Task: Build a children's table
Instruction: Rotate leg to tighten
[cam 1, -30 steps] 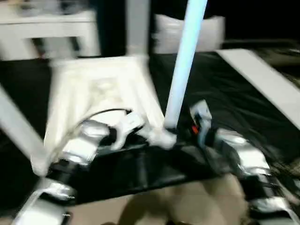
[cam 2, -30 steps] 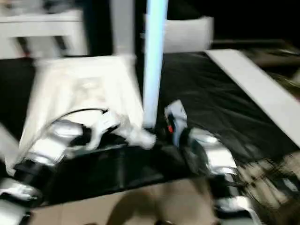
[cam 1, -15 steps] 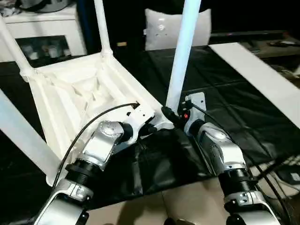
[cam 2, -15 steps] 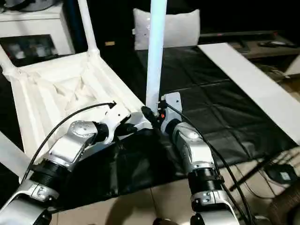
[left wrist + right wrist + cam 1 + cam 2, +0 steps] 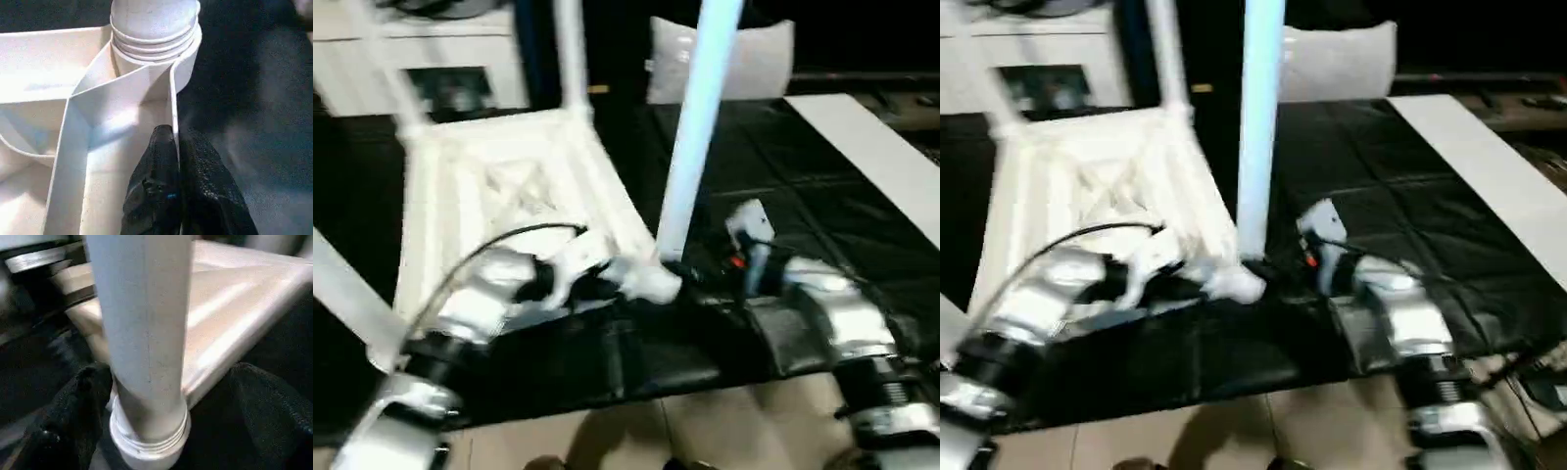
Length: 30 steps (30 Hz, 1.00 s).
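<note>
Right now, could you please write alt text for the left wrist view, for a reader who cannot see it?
The left gripper's two black fingers pinch the thin white side wall of the upturned tabletop, one finger on each face. Just beyond them a white tube leg stands in the ridged round corner socket, with black cloth beside the tabletop.

The leg (image 5: 142,333) stands between the right gripper's (image 5: 161,406) fingers, the tabletop (image 5: 499,186) behind it

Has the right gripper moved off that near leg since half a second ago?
No. The right gripper is still at the near leg's base, its fingers now spread either side of it.
</note>
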{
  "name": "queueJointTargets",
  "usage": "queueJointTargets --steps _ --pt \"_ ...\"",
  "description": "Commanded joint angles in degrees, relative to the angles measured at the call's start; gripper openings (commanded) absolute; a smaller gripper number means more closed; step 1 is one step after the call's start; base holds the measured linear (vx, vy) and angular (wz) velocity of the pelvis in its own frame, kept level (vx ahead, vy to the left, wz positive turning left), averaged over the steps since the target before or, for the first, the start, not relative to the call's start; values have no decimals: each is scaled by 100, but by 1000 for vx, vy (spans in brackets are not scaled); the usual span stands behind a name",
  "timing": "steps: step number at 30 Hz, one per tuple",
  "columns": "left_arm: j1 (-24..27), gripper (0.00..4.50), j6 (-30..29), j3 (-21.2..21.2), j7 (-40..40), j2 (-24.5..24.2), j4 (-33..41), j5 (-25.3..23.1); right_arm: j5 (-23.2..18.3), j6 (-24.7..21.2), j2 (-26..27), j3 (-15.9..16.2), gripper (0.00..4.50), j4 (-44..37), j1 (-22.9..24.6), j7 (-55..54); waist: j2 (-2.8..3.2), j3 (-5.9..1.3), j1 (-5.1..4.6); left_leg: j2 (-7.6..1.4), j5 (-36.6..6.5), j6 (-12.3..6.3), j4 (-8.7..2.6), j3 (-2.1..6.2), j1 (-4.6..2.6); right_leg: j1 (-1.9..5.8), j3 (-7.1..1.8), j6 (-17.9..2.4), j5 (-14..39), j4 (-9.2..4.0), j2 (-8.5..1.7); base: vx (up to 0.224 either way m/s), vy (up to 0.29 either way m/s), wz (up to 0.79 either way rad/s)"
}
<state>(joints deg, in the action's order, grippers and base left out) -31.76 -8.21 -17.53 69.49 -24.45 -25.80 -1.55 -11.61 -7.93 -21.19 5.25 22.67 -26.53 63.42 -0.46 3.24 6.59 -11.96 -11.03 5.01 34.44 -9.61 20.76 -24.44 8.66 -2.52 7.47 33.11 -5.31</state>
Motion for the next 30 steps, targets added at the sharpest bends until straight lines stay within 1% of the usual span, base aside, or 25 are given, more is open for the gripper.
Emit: queueJointTargets --steps 1,2,3,4,5,6,8,9,12,14,15,17,18,22,25,28,29,30 --pt "-153 0 402 -237 513 6 103 125 -90 88 -123 152 414 -37 -2 484 -2 -413 -8 -184 -1249 -386 -398 -18 -130 360 -359 -635 2269 -441 -361 0 0 0" --pt "-159 0 452 -267 614 -23 83 134 -120 64 -159 198 414 -26 -14 628 5 -403 -2 -180 -1339 -369 -402 -15 -145 355 -351 -635 2364 -450 -361 0 0 0" --pt "-178 0 539 -357 882 -92 41 161 -156 26 -231 302 414 17 -48 913 2 -384 1 -178 -1506 -331 -414 -9 -153 370 -340 -577 2604 -482 -370 0 0 0" --pt "-185 0 584 -402 1027 -121 30 187 -159 27 -255 349 414 51 -70 1029 0 -388 7 -181 -1538 -315 -419 -4 -159 380 -342 -544 2681 -491 -380 0 0 0" --pt "-189 0 608 -438 1135 -141 40 207 -170 2 -266 384 397 75 -87 1118 -31 -390 25 -177 -1539 -302 -423 4 -160 391 -341 -491 2792 -496 -393 0 0 0" --pt "-192 0 610 -469 1202 -150 65 217 -197 -49 -269 417 387 93 -101 1220 -21 -389 35 -184 -1517 -275 -427 9 -149 395 -347 -477 2838 -497 -409 0 0 0" --pt "-211 0 678 -524 1333 -157 73 210 -249 -137 -266 454 367 133 -128 1409 -34 -395 50 -177 -1499 -264 -425 11 -144 407 -341 -444 2879 -505 -410 0 0 0" --pt "-227 0 722 -551 1391 -153 54 189 -280 -161 -266 475 367 164 -147 1506 -37 -398 70 -176 -1463 -258 -422 12 -140 408 -340 -421 2901 -502 -413 0 0 0" --pt "-272 0 819 -609 1478 -141 -5 158 -301 -192 -268 532 334 240 -196 1691 -40 -397 88 -169 -1415 -254 -417 13 -124 413 -325 -368 2979 -514 -412 0 0 0" --pt "-299 0 888 -625 1516 -140 -64 158 -356 -245 -272 565 316 265 -219 1820 -48 -401 88 -159 -1411 -243 -414 14 -132 412 -315 -312 3054 -529 -405 0 0 0" --pt "-300 0 901 -628 1527 -146 -69 161 -372 -265 -274 575 316 260 -219 1849 -71 -400 94 -157 -1388 -250 -411 17 -127 414 -310 -284 3097 -525 -408 0 0 0" --pt "-303 0 928 -633 1550 -159 -85 159 -422 -370 -288 611 290 220 -211 1942 -62 -403 93 -164 -1346 -244 -415 21 -125 413 -309 -281 3072 -522 -405 0 0 0" --pt "-310 0 942 -635 1558 -166 -102 152 -445 -429 -297 625 290 190 -202 2003 -61 -405 97 -166 -1342 -245 -414 18 -125 411 -310 -284 3056 -527 -407 0 0 0" --pt "-311 0 987 -634 1578 -200 -135 141 -489 -555 -304 639 251 131 -174 2130 -61 -422 115 -183 -1251 -251 -418 18 -111 418 -330 -394 2775 -476 -404 0 0 0" --pt "-313 0 997 -623 1565 -209 -162 158 -596 -689 -283 614 226 82 -154 2204 -63 -418 117 -185 -1261 -234 -423 15 -115 415 -336 -423 2749 -467 -406 0 0 0" --pt "-293 0 920 -562 1483 -180 -143 210 -755 -886 -243 567 213 -70 -103 2184 -53 -415 122 -180 -1271 -215 -422 15 -112 421 -335 -407 2805 -472 -411 0 0 0" --pt "-293 0 920 -562 1483 -180 -143 210 -755 -886 -243 567 212 -70 -103 2184 -55 -413 122 -180 -1278 -211 -423 16 -118 418 -334 -395 2825 -479 -409 0 0 0" --pt "-272 0 665 -440 1223 -96 -71 256 -879 -1110 -157 506 211 -285 -6 1999 -56 -410 116 -186 -1250 -192 -428 11 -118 426 -341 -388 2799 -477 -403 0 0 0"
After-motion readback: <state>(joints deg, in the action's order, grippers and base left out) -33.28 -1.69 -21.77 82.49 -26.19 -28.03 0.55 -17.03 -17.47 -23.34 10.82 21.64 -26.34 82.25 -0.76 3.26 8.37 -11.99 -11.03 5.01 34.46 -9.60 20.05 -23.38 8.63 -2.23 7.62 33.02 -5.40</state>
